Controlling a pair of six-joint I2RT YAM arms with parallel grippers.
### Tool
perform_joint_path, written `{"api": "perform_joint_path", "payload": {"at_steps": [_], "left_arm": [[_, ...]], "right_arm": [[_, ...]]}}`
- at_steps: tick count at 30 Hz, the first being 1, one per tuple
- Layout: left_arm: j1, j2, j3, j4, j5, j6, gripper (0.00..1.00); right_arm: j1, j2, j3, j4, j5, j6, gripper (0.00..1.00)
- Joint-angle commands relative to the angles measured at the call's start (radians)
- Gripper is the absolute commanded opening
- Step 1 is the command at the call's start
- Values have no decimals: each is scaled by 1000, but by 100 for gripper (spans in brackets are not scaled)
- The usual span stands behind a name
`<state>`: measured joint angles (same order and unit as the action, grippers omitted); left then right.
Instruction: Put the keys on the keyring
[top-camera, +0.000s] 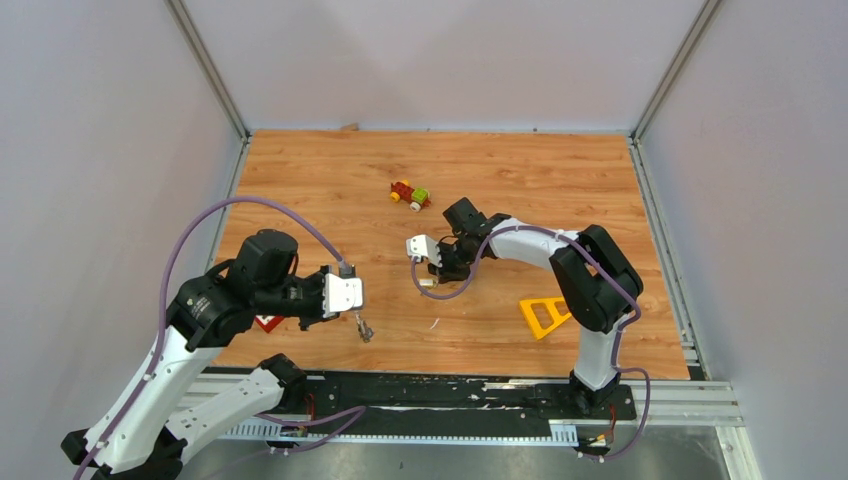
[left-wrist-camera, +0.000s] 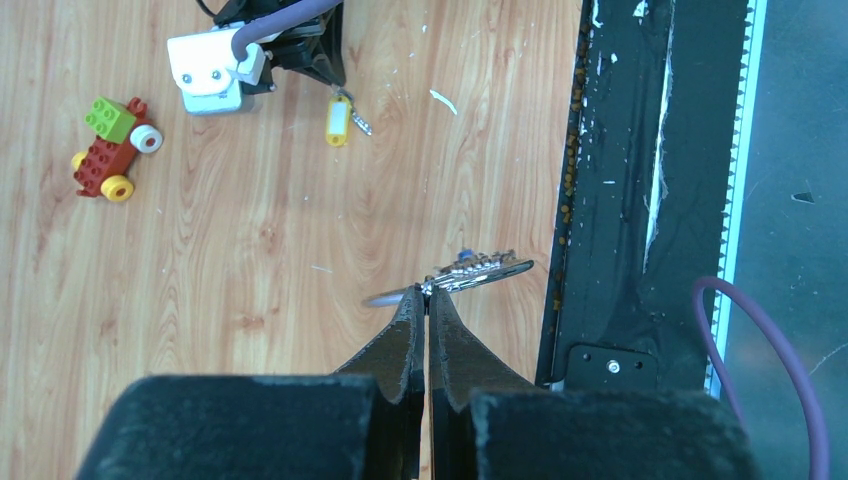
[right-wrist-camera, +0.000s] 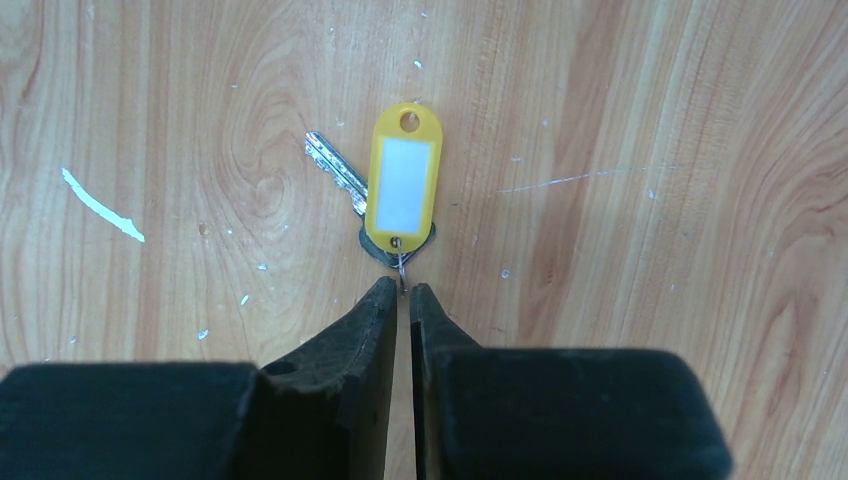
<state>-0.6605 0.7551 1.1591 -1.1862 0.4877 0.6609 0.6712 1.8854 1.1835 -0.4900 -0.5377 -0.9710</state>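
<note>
Your left gripper (left-wrist-camera: 427, 298) is pinched together on a bunch of keys (left-wrist-camera: 478, 268). The bunch is silver, with a tiny bit of blue on it, and it sticks out sideways from the tips. It is up above the wooden table (top-camera: 560, 190), near the front edge and close to the black strip (left-wrist-camera: 610, 200). You cannot pick out the thin keyring in the bunch from here.

Your right gripper (right-wrist-camera: 403, 290) is near the middle of the table. Its tips are almost together, with only a thin gap, and they pinch the small wire loop (right-wrist-camera: 401, 262) at the bottom of the yellow tag (right-wrist-camera: 403, 185). A silver key (right-wrist-camera: 335, 172) pokes out from under the tag on its left side. The tag and key are low down at the wood.

The two grippers are near each other but not touching.

The toy car (top-camera: 410, 194) sits farther back on the table. The yellow triangle (top-camera: 545, 315) lies by your right arm, well apart from both sets of keys.
</note>
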Motion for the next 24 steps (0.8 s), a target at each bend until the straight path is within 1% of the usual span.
{"api": "perform_joint_path", "payload": {"at_steps": [1, 9, 14, 24], "left_arm": [[4, -9, 27, 23, 14, 8, 0], [4, -10, 26, 24, 16, 8, 0], [4, -15, 24, 22, 14, 8, 0], [4, -18, 24, 19, 13, 7, 0]], "right_arm": [[7, -3, 15, 21, 7, -25, 11], [6, -16, 15, 18, 0, -28, 11], [5, -9, 28, 19, -16, -24, 17], [11, 8, 47, 13, -34, -28, 17]]}}
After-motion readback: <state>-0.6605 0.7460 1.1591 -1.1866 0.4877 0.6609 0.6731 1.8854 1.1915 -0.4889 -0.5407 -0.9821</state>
